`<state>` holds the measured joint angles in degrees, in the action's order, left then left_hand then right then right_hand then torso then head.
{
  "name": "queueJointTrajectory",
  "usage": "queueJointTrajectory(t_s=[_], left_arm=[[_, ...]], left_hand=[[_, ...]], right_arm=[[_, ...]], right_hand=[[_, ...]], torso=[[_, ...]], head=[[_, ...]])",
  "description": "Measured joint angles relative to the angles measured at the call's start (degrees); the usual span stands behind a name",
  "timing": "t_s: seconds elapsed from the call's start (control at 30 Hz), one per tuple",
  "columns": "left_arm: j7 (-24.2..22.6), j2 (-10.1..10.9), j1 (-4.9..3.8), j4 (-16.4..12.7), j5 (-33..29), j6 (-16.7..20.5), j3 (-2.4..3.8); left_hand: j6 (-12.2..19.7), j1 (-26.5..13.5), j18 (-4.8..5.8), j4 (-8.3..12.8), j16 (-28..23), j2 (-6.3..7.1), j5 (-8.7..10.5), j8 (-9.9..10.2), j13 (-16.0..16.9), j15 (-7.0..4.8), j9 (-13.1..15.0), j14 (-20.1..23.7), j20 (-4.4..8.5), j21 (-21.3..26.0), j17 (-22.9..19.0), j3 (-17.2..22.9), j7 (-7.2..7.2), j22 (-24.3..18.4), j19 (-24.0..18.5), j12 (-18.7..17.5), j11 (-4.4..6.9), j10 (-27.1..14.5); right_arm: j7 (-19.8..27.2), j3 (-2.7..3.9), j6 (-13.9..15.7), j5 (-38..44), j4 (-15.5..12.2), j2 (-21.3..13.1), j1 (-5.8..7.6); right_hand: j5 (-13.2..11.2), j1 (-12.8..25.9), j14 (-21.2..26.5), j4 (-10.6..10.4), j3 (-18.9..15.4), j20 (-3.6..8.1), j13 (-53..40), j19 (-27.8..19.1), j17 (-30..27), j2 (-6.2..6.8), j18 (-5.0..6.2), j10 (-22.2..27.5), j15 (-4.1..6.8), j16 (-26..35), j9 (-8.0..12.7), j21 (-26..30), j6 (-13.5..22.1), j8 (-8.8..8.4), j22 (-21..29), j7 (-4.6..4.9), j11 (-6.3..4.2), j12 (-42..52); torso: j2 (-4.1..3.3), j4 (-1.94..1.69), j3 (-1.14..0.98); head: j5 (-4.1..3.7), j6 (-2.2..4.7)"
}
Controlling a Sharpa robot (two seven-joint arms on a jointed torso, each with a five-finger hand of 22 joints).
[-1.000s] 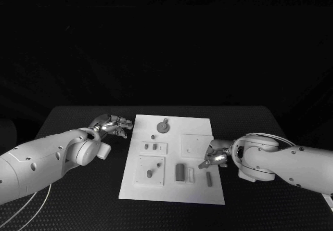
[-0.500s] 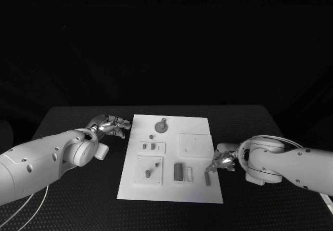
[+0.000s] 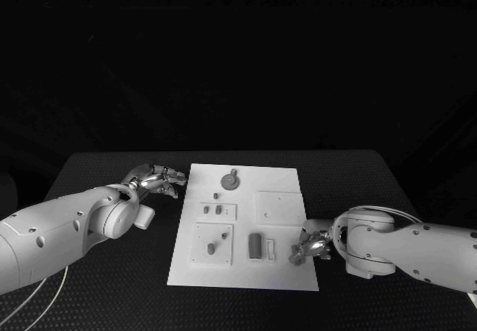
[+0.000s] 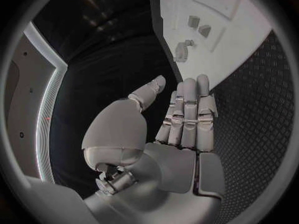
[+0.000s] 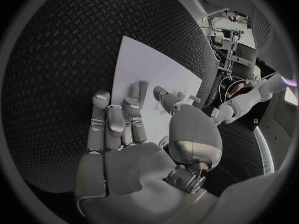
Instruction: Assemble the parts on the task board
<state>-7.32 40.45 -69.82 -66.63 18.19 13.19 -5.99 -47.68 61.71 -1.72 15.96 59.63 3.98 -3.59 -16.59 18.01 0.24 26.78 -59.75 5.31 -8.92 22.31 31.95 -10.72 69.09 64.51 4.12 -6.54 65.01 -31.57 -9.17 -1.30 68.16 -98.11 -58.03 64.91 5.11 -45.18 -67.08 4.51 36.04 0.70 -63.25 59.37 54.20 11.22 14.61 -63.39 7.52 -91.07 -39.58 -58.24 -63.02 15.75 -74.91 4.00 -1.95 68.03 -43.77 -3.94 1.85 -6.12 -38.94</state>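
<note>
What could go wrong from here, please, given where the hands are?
The right hand works at the white rectangular task board's near right edge; any part it handles could slip onto the black table. The left hand hovers beside the board, not bracing it, so it may slide.

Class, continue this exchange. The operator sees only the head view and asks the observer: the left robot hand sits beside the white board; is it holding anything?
Observer: No. In the left wrist view the left robot hand holds nothing; its fingers lie straight, side by side.
Operator: And the right robot hand at the board's edge?
Observer: The right wrist view shows its fingertips and thumb reaching over the board; whether they pinch a part, I cannot tell.
</note>
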Motion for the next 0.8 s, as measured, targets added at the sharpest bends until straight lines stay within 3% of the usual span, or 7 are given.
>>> queueJointTrajectory(t_s=[0.23, 0.4, 0.43, 0.47, 0.53, 0.57, 0.8], left_arm=[[0.0, 0.0, 0.0, -0.1, 0.0, 0.0, 0.0], [0.0, 0.1, 0.0, -0.1, 0.0, -0.1, 0.0], [0.0, 0.2, 0.0, -0.1, 0.0, -0.1, 0.0], [0.0, 0.2, 0.0, -0.1, 0.0, -0.1, 0.0], [0.0, 0.2, 0.0, -0.1, 0.0, -0.1, 0.0], [0.0, 0.2, 0.0, -0.1, 0.0, -0.1, 0.0], [0.1, 0.2, 0.0, -0.1, 0.0, -0.2, 0.0]], left_hand=[[0.0, 0.0, 0.0, 0.0, 0.0, 0.0, 0.0, 0.0, 0.0, 0.0, 0.0, 0.0, 0.0, 0.0, 0.1, 0.0, 0.01, 0.0, 0.0, 0.0, 0.0, 0.0], [0.0, 0.0, 0.0, 0.0, 0.0, 0.0, 0.0, 0.0, 0.0, 0.0, 0.0, 0.0, 0.0, 0.0, 0.1, 0.0, 0.04, 0.0, 0.0, 0.0, 0.01, 0.0], [0.0, 0.0, 0.0, 0.0, 0.0, 0.0, 0.0, 0.0, 0.0, 0.0, 0.0, 0.0, 0.0, 0.0, 0.0, 0.0, 0.04, 0.0, 0.0, 0.0, 0.01, 0.0], [0.0, 0.0, 0.0, -0.1, 0.0, 0.0, 0.0, 0.0, 0.0, 0.0, 0.0, 0.0, 0.0, 0.0, 0.0, -0.1, 0.05, 0.0, 0.0, 0.0, 0.01, 0.0], [0.1, 0.0, 0.0, -0.2, 0.0, 0.0, 0.0, 0.0, 0.0, 0.0, 0.0, 0.0, 0.0, 0.0, 0.0, -0.2, 0.1, 0.0, 0.0, 0.0, 0.02, 0.0], [0.1, 0.0, 0.0, -0.2, 0.0, 0.0, 0.0, 0.0, 0.0, 0.0, 0.0, 0.0, -0.01, 0.0, 0.0, -0.2, 0.1, 0.0, 0.0, 0.0, 0.02, 0.0], [0.1, 0.0, -0.01, -0.2, 0.0, 0.01, 0.0, 0.0, 0.0, 0.0, 0.0, 0.0, -0.01, 0.2, 0.0, -0.2, 0.1, 0.1, 0.0, 0.0, 0.02, 0.0]], right_arm=[[0.2, 0.24, 0.6, 2.2, 0.8, 1.8, -0.64], [0.4, 0.51, 1.1, 5.0, 1.2, 2.7, -1.28], [0.4, 0.51, 1.3, 5.6, 1.3, 2.9, -1.38], [0.4, 0.51, 1.4, 6.3, 1.4, 3.1, -1.49], [0.4, 0.5, 1.8, 8.0, 1.7, 3.5, -1.71], [0.4, 0.47, 1.9, 8.7, 1.7, 3.7, -1.79], [0.7, 0.45, 2.9, 11.8, 1.5, 4.2, -1.93]], right_hand=[[0.0, -0.4, 0.0, 0.6, -0.6, 0.0, 0.0, 0.0, 0.2, -1.08, -0.03, 0.0, -0.09, 0.0, 0.2, 0.0, -0.7, 0.1, 0.0, -0.16, 0.0, 0.2], [0.0, -0.7, 0.0, 4.3, -1.5, -0.07, 0.0, -0.3, 0.2, -4.39, -0.37, -0.1, -0.16, 0.0, 0.0, 0.0, -0.9, 0.29, 0.0, -0.33, -0.1, 0.2], [0.0, -0.9, 0.0, 5.2, -1.6, 0.01, 0.0, -0.4, 0.2, -5.04, -0.37, -0.1, -0.18, 0.0, 0.0, 0.0, -1.0, 2.29, 0.0, -0.37, -0.11, 0.2], [0.0, -1.0, -0.1, 5.8, -1.6, 0.01, 0.0, -0.4, 0.2, -5.52, -0.38, -0.1, -0.11, 0.0, 0.0, 0.0, -1.4, 2.36, 0.0, -0.53, -0.12, 0.2], [0.0, -1.3, -0.2, 7.5, -1.4, 0.0, 0.0, -0.4, 0.1, -6.76, -0.39, -0.1, -0.16, 0.0, 0.1, 0.0, -1.5, 7.21, 0.0, -0.62, -0.13, 0.2], [0.0, -1.3, -0.2, 8.1, -1.3, 0.0, 0.0, -0.4, 0.0, -7.16, -0.39, -0.1, -0.16, 0.0, 0.1, 0.0, -1.4, 8.28, 0.0, -0.63, -0.13, 0.2], [0.0, -2.0, -0.2, 11.5, -0.2, 0.0, 0.2, -0.4, -0.8, -8.89, -0.43, -0.1, -0.16, 0.0, 0.5, 0.0, -1.3, 8.29, 0.0, -0.75, -0.13, 0.2]], torso=[[0.0, -0.04, 0.01], [0.01, -0.05, -0.02], [0.0, -0.04, -0.03], [0.0, -0.04, -0.03], [-0.01, -0.04, -0.04], [-0.02, -0.04, -0.06], [-0.03, -0.04, -0.07]], head=[[-0.03, -0.13], [0.04, -0.23], [0.05, -0.23], [0.09, -0.23], [0.1, -0.24], [0.14, -0.24], [0.19, -0.37]])
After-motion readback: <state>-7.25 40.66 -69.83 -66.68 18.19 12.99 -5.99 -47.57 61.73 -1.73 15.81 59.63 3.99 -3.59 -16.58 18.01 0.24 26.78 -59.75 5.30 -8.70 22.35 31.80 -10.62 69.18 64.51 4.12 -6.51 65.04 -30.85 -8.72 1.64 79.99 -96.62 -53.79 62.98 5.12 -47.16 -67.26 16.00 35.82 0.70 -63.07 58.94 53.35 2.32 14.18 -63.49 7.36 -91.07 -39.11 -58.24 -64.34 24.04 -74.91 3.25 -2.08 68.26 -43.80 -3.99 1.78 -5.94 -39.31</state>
